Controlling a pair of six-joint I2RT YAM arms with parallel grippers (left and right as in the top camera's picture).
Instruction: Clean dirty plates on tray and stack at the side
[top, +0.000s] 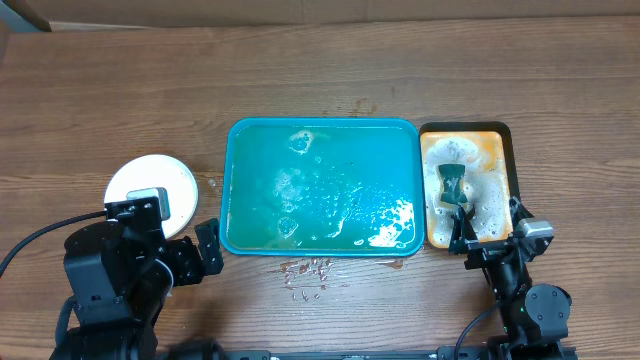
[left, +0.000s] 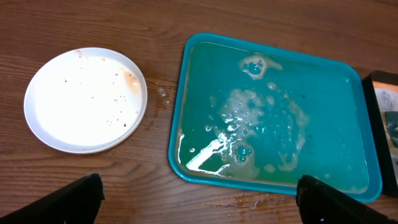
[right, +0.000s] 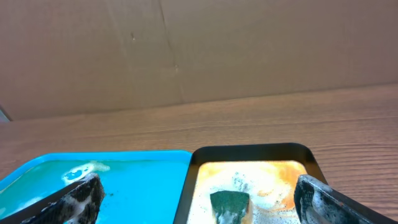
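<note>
A white plate (top: 150, 178) with brown specks and a smear at its rim lies on the table left of the teal tray (top: 240, 190); it also shows in the left wrist view (left: 86, 99). I cannot tell whether other plates lie under it. The teal tray (left: 348, 124) holds soapy water and foam, and no plate is on it. My left gripper (top: 185, 240) (left: 202, 199) is open and empty, near the table's front between plate and tray. My right gripper (top: 462, 228) (right: 202, 202) is open, foam on its fingers, over the front of the small tray.
A black-rimmed orange-brown tray (top: 505, 150) (right: 249, 152) stands right of the teal tray, full of foam, with a green sponge (top: 452, 183) (right: 230, 204) in it. Brown wet spots (top: 310, 270) lie on the wood in front of the teal tray. A cardboard wall stands behind the table.
</note>
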